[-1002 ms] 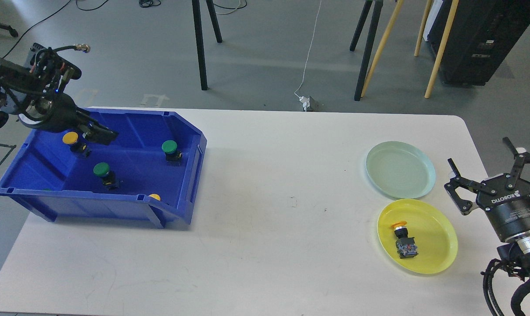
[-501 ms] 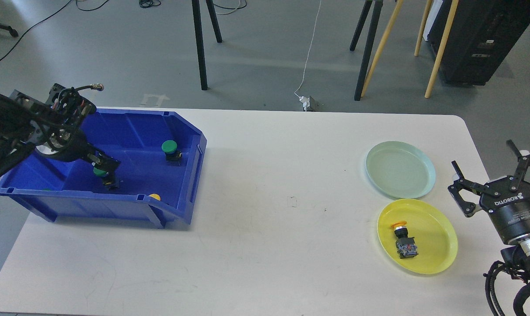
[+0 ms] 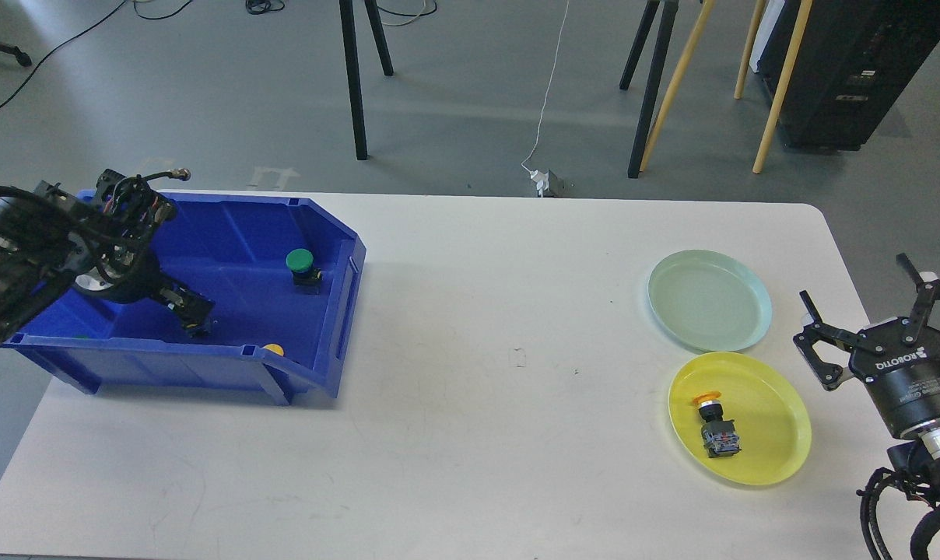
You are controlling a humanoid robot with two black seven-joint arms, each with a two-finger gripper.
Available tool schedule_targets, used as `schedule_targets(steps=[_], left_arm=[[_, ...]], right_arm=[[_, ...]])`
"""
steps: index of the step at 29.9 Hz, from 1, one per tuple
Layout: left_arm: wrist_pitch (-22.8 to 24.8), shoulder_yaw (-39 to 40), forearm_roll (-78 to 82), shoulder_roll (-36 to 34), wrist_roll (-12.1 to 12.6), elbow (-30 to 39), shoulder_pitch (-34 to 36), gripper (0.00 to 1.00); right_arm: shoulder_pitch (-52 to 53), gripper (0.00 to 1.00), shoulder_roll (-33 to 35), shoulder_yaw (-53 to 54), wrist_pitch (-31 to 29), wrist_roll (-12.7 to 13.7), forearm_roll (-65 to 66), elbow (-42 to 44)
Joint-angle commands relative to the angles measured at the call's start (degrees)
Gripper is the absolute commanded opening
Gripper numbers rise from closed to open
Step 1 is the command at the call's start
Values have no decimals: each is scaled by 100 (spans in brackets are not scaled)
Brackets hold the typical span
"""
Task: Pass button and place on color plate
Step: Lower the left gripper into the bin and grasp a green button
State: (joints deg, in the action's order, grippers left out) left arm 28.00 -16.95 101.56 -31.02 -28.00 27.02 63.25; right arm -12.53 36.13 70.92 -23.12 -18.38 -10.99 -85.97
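Bin point(image 3: 338, 257) picking is what we are judging to be under way: our left gripper point(image 3: 194, 315) is reaching deep into the blue container at the left of the frame, its tip sitting where a button body is barely showing, and we cannot tell whether the jaws are clenched on it or released, since they are appearing small and dark. Our right gripper point(image 3: 878, 323) is waiting at the right edge with its fingers spread apart, holding nothing. Risk from here, as we are reading it, is a blind or partial grasp: the target is hidden under the fingers, so it could be tipping or slipping out on the lift, or the arm could be catching the bin's front wall. A green button point(image 3: 302, 265) is standing upright toward the bin's back right, cap up, and a yellow cap point(image 3: 274, 349) is peeking over the front lip. On the yellow plate point(image 3: 781, 435), at lower right, a yellow button point(image 3: 715, 424) is lying on its side, long axis running nearly up-down in the frame, cap pointing toward the empty green plate point(image 3: 710, 299).
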Motion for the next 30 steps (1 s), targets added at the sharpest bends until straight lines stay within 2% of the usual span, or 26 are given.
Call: schedule_targets(steps=[1, 11, 19, 25, 28, 30], left_arm=[[0, 7, -31, 122, 0, -197, -50, 86], [0, 7, -110, 166, 0, -294, -120, 81], [0, -10, -216, 245, 0, -302, -120, 68], [0, -28, -198, 245, 0, -302, -120, 53], [0, -54, -172, 228, 0, -302, -120, 41], [0, -63, -172, 219, 0, -294, -129, 36]], right_arm=[[-4, 100, 0, 9, 1, 1, 1, -8], [-31, 100, -9, 0, 1, 1, 1, -8], [-31, 100, -9, 0, 1, 1, 1, -8], [-31, 100, -9, 9, 1, 1, 9, 1], [-39, 100, -9, 0, 1, -8, 9, 1], [-48, 100, -9, 0, 1, -8, 9, 10]])
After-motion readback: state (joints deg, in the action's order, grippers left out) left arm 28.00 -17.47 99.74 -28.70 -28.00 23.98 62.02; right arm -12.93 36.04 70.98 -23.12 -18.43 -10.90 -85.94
